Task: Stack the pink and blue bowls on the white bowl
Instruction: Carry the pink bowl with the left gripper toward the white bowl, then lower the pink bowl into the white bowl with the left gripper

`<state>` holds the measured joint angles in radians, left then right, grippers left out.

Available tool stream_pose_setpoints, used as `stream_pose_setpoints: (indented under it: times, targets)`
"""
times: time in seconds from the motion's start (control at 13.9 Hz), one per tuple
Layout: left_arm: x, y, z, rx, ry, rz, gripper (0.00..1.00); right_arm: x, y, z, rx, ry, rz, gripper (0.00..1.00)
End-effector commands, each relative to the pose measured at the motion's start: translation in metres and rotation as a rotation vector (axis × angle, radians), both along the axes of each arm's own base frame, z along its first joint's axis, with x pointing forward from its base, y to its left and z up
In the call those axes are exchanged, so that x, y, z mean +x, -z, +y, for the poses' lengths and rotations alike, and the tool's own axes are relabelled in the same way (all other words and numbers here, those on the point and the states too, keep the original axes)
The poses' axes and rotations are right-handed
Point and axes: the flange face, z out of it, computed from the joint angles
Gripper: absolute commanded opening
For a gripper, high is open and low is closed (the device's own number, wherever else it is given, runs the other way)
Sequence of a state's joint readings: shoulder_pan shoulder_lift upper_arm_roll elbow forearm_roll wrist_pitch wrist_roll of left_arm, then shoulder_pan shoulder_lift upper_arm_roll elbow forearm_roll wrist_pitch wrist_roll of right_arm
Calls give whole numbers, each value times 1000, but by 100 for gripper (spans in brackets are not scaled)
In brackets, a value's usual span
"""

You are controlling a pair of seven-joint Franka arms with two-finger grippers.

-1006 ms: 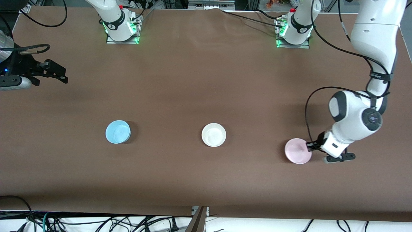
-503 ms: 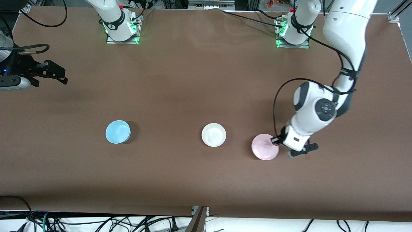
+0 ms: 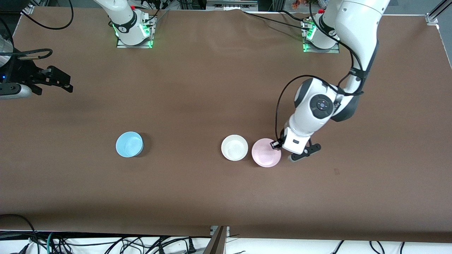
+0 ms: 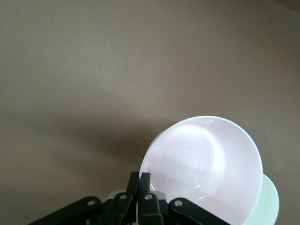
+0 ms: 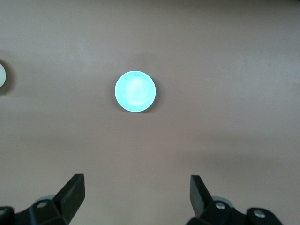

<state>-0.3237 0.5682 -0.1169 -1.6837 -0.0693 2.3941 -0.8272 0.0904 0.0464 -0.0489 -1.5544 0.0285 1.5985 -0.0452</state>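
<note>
Left gripper (image 3: 275,144) is pinching the rim of the pink bowl (image 3: 266,152) and holding it up just beside the white bowl (image 3: 234,147).

The white bowl is sitting on the brown table (image 3: 212,88) at mid-length, and the blue bowl (image 3: 129,144) is resting well apart from it toward the right arm's end. The right gripper (image 3: 58,80) is waiting with its fingers spread wide, hanging over that end of the table; its wrist view is looking down on the blue bowl (image 5: 135,91). In the left wrist view, the fingers (image 4: 140,197) are clamping the pink bowl's (image 4: 204,164) edge.
</note>
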Motion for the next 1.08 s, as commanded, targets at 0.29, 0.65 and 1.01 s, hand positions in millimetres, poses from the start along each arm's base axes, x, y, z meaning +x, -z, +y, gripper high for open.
stream_pose_setpoints:
  times: [0.29,0.65,1.01]
  targets:
    - [-30,-9,-54,-10,-84,28,0,5,2,-5,15,9,9,100]
    - [-46,-6,-87,-14,-108,35,0,8,3,-7,17,4,6,100]
    - [-51,2,-104,-24,-124,28,0,10,7,0,7,2,12,99]
